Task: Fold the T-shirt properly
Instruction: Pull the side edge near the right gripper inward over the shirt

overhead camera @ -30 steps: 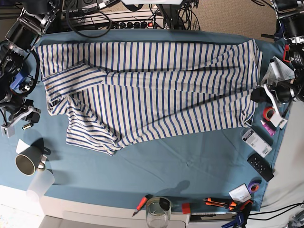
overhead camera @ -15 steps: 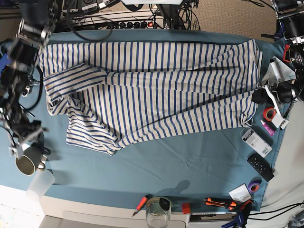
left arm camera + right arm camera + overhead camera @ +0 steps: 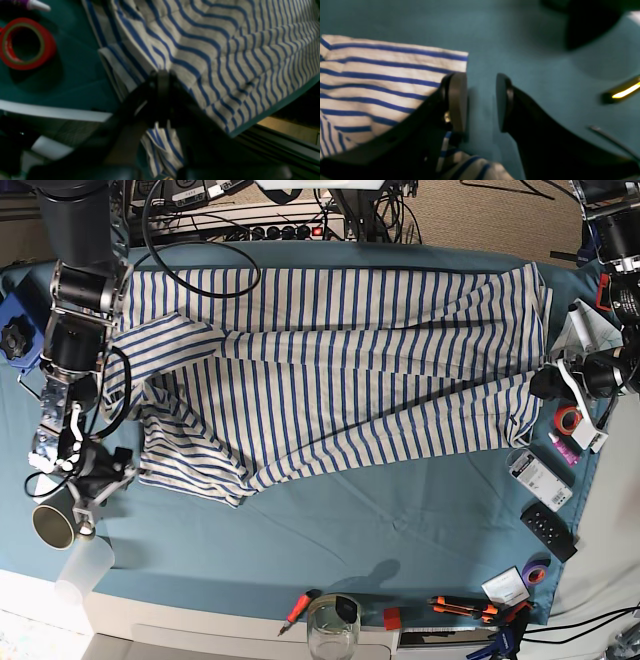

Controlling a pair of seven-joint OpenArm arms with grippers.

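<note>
My right arm has swung across from the table's edge over the last second and now hangs over the sleeve corner of the T-shirt [image 3: 330, 370], its right gripper [image 3: 481, 102] brought low beside the cloth with the jaws newly parted and nothing between them. I read that as the approach to a pinch on the sleeve hem, so the fold itself is not yet begun. The shirt lies spread lengthwise across the teal table cloth [image 3: 330, 520], one sleeve already tucked over at my right arm's end. The left gripper [image 3: 160, 82] has not moved: it is closed on the hem at the opposite end of the shirt, with striped fabric bunched under the fingers. The base view gives me the whole layout but not the jaws. The right wrist view shows what it cannot: one pad [image 3: 456, 100] sits just over the sleeve's edge, the other over bare table cloth, so the hem is not yet between them. The left wrist view alone shows the pinch, and a red tape roll [image 3: 25, 43] near it.
</note>
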